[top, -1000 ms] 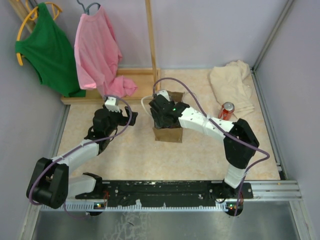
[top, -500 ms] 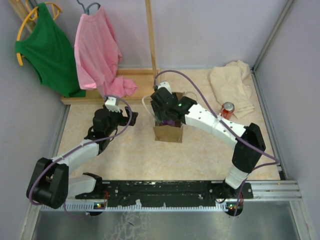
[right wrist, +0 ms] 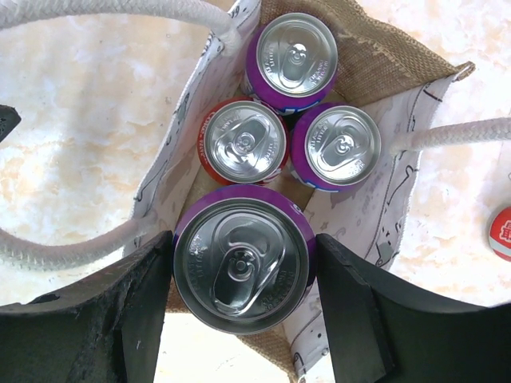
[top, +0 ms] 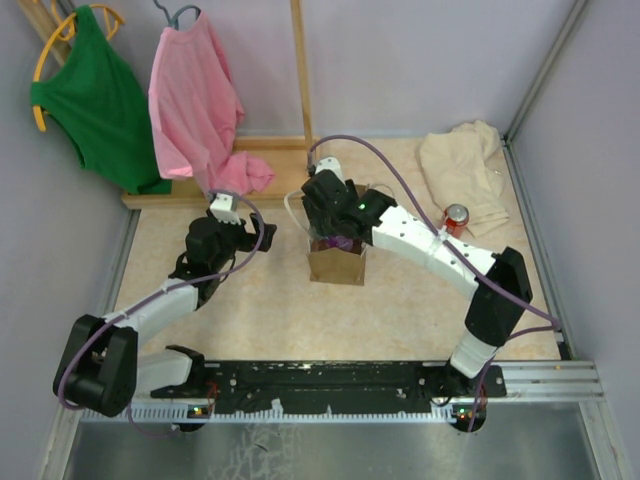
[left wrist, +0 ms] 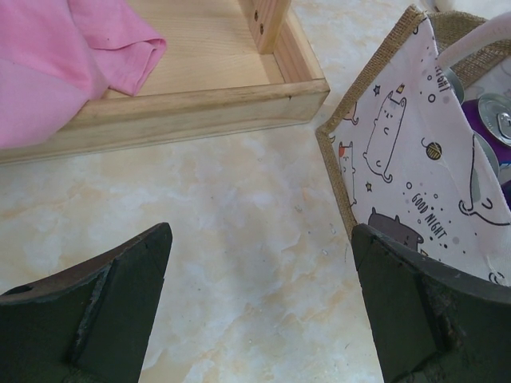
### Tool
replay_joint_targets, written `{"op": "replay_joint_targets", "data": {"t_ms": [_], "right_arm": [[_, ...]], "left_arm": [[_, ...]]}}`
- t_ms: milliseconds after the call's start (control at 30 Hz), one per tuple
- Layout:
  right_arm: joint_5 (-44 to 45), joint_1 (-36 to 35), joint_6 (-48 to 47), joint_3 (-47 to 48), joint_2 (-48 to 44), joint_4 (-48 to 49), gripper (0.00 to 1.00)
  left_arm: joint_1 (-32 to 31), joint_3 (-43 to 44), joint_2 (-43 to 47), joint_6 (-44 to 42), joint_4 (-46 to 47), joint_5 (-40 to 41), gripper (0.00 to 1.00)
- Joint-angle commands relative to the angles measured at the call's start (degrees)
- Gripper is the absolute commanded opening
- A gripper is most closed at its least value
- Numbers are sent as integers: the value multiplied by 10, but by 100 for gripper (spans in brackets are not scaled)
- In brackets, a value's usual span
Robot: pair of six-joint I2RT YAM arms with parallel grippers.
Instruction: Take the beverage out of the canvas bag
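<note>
One canvas bag (top: 337, 266) is standing upright mid-table (top: 270, 300), its mouth gaping open and its white loop handles (right wrist: 120, 8) splaying to either side. The right gripper (right wrist: 243, 275) is hanging directly over that mouth, its two fingers pressing on opposite sides of a purple can (right wrist: 243, 259) and clamping it; this can is sitting higher than the others, at the bag's near rim. Lying lower inside the bag are a red can (right wrist: 243, 142), a second purple can (right wrist: 335, 146) touching it, and a third purple can (right wrist: 297, 54) at the far end. The left gripper (left wrist: 261, 247) is hovering low over the table just left of the bag, jaws standing wide apart and gripping nothing. A loose red can (top: 456, 220) is standing on the table right of the bag, beside a cream cloth (top: 465, 165). A pink shirt (top: 195, 100) and a green shirt (top: 90, 95) are hanging at the back left.
</note>
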State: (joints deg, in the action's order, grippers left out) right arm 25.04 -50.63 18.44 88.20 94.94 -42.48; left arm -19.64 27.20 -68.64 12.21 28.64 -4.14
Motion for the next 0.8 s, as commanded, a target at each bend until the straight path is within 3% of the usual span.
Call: {"op": "replay_joint_targets", "data": {"t_ms": [0, 300, 767], "right_arm": [[39, -1, -11, 31, -38, 57, 0], [57, 20, -29, 47, -59, 86, 0], [69, 77, -71, 41, -101, 207, 0]], "left_arm": [[-5, 17, -6, 4, 21, -10, 100], [-5, 13, -2, 4, 22, -8, 100], [-5, 11, 1, 2, 20, -5, 100]]}}
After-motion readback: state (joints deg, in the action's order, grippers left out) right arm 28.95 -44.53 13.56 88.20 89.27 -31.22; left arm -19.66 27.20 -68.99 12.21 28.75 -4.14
